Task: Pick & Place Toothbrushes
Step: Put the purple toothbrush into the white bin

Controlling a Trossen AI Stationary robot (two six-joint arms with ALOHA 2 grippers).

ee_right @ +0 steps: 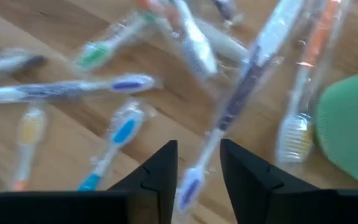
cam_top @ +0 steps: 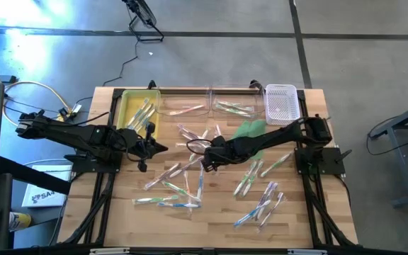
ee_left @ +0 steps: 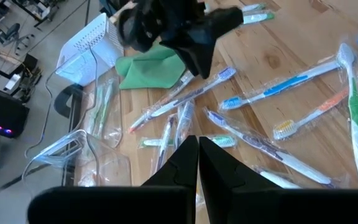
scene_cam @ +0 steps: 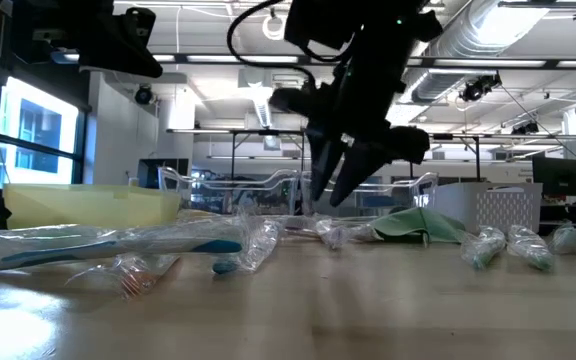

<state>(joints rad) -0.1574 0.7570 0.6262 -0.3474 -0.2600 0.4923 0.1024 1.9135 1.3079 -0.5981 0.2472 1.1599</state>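
Wooden table (cam_top: 211, 219) boards fill the middle of the high view. At about ten o'clock sits a yellow tray (cam_top: 129, 108) with a few toothbrushes inside. Just below it the left gripper (cam_top: 163, 148) waits above the wood, its two fingers pressed together and holding nothing. The toothbrushes (cam_top: 179, 185) lie all over the table in shiny wrappers, most from the middle down to five o'clock. In the middle the right gripper (cam_top: 205, 165) hangs low over them with its fingers (ee_right: 160, 168) a little apart, and a purple toothbrush (ee_right: 241, 99) lies between them on the wood, not held. A green cloth (cam_top: 250, 132) lies just beside that arm. At one o'clock stands a white basket (cam_top: 282, 103), next to two clear trays (cam_top: 210, 99).
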